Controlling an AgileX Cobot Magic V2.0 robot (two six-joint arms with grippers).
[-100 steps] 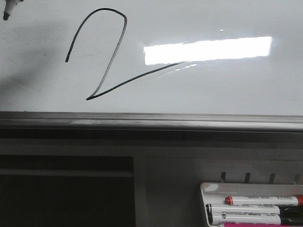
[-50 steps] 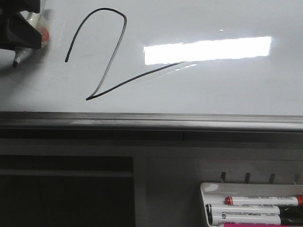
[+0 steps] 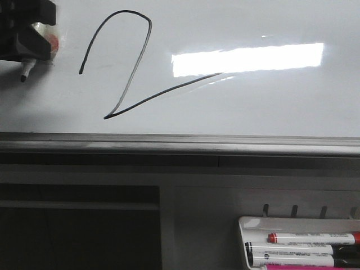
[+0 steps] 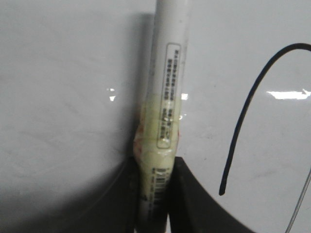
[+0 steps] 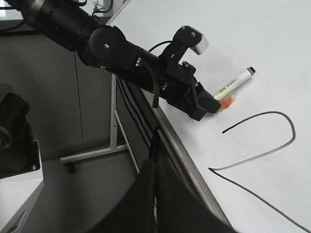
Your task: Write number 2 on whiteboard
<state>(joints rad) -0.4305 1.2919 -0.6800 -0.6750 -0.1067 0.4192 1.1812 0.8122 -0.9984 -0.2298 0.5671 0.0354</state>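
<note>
Light: we see one bright rectangular glare [image 3: 247,58] from an overhead lamp.
Rail: a grey metal rail [image 3: 180,145] runs across, above a dark recess [image 3: 79,225].
Tray: a small white tray [image 3: 298,244] at the lower right holds markers [image 3: 309,238].
Floor: grey floor [image 5: 87,194] with a wheeled white stand leg [image 5: 92,153].
Wall: plain grey panels [image 5: 48,92].

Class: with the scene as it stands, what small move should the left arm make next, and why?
Probably draw the left tool and its marker away from the whiteboard. The number 2 looks finished, with arch, corner and long tail, and the marker tip sits beside its start, off the line.
</note>
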